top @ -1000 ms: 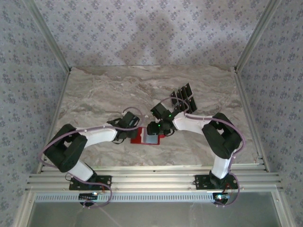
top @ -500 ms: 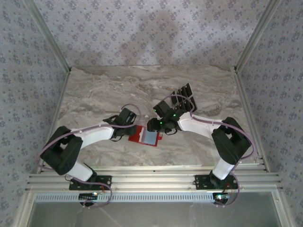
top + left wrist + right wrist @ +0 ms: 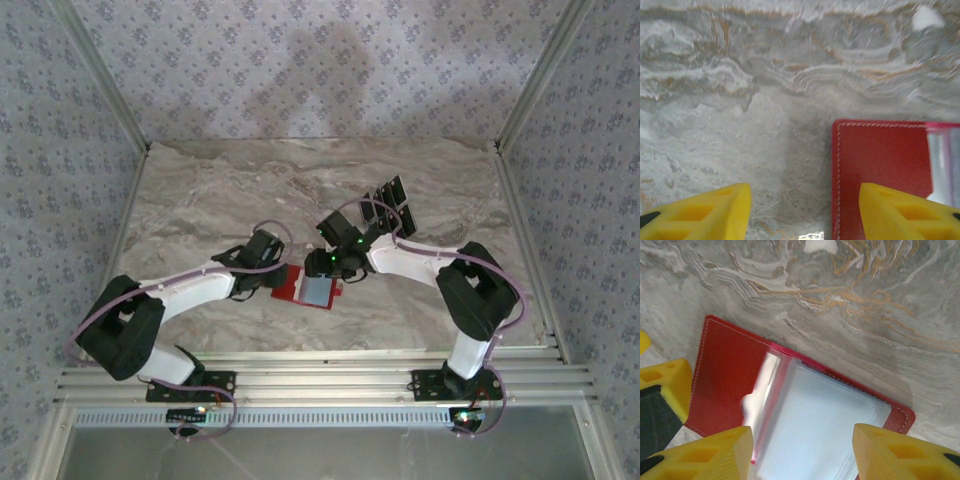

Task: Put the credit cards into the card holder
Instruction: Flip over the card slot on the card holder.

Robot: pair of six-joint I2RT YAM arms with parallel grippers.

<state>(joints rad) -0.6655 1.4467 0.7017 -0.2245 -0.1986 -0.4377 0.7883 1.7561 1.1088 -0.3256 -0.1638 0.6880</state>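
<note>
Top external view: the card holder (image 3: pixel 312 288) lies open on the marbled desk (image 3: pixel 200 200), near centre, red cover to 9 o'clock and greyish clear pockets to 3 o'clock. The credit cards (image 3: pixel 388 205) sit in a dark overlapping fan at about 1 o'clock from the holder, apart from it.

Left gripper (image 3: pixel 272 272) is at the holder's 9 o'clock edge. In the left wrist view its jaws are spread, gripping nothing; one fingertip (image 3: pixel 905 212) overlaps the red cover (image 3: pixel 880 170), the other is over bare desk.

Right gripper (image 3: pixel 326 268) hovers at the holder's 12 o'clock side. In the right wrist view its jaws stand wide, one to each side of the clear pocket (image 3: pixel 810 425), and are empty.

Handling, our judgement: the cards look thin, stiff, light and slick. Lying flat they offer little edge, so we favour taking the outermost card of the fan by a free short edge. The holder looks light with floppy pockets and would likely skate on the smooth desk; pinning the red cover seems wise.

Obstructions: the right forearm and its cable pass just at 6 o'clock of the fan, and both grippers crowd the holder.
</note>
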